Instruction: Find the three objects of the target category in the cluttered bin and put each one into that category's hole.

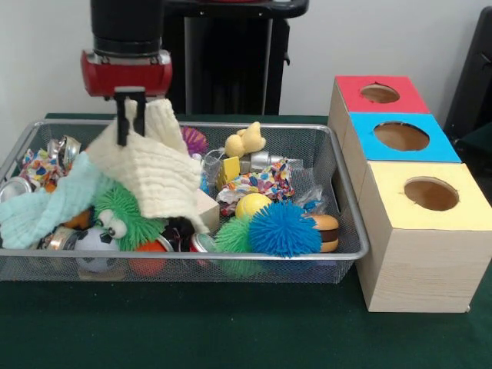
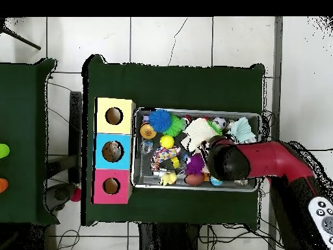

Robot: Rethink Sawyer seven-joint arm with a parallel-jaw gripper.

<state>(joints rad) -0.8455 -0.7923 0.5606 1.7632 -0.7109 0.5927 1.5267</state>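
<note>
The silver wire-mesh bin (image 1: 231, 125) stands on the green table, full of clutter; it also shows in the overhead view (image 2: 195, 112). My gripper (image 1: 129, 123) hangs over the bin's left part, shut on a cream cloth (image 1: 157, 165) that drapes down over the pile. In the overhead view the arm's wrist (image 2: 227, 161) covers the gripper, and the cloth (image 2: 198, 133) spreads beside it. A wrinkly see-through plastic piece (image 1: 311, 198) shows at the bin's right end, perhaps a bottle. The hole (image 1: 380, 93) in the red box top is open; it also shows in the overhead view (image 2: 111, 186).
The blue box (image 1: 401, 136) and the yellow box (image 1: 431, 194) stand next to the red one. In the bin lie a blue spiky ball (image 1: 284, 228), a green spiky ball (image 1: 123, 207), a mint cloth (image 1: 38, 207), metal cans (image 1: 15, 187) and a yellow plush toy (image 1: 244, 141).
</note>
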